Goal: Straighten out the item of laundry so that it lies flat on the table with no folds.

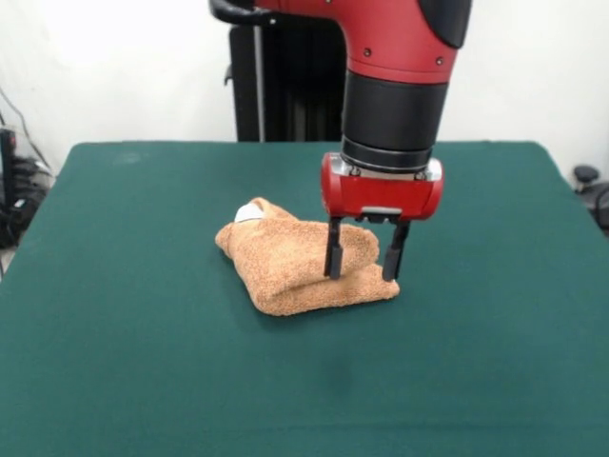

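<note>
centrally on the table (124,362), with its dark green top, lies the item of laundry (285,271), an orange-tan terry towel bunched into a folded heap rather than spread flat. a small white label (249,213) shows at its far upper edge. the red and black arm (395,86) descends from above, and the gripper (363,267) stands over the right part of the heap. its two dark fingers (333,249) are parted, their tips above the cloth with nothing between them.
</note>
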Controlling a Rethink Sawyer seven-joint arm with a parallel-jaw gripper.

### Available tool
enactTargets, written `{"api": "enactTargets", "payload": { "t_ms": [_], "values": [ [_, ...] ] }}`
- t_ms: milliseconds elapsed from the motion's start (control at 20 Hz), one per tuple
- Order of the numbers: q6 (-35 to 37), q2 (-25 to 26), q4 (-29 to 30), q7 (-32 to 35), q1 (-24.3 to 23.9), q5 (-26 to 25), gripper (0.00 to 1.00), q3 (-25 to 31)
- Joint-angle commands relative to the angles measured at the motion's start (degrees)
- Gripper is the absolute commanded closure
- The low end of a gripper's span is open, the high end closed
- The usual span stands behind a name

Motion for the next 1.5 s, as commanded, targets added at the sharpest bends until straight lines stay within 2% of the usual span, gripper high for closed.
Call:
{"api": "enactTargets", "payload": {
  "t_ms": [50,350,750,1050,1500],
  "values": [
    [-1.9,3.7,9.4,11.5,0.5,0.0,0.0,2.5],
    [-0.3,1.1,11.7,11.1,0.6,0.1,0.0,2.0],
    [-2.3,3.3,10.5,12.1,2.6,-0.2,0.0,0.4],
    [-4.9,6.3,9.3,12.2,2.5,-0.1,0.0,0.8],
    [-7.9,8.1,9.8,12.2,2.2,0.2,0.0,1.2]
  ]
}}
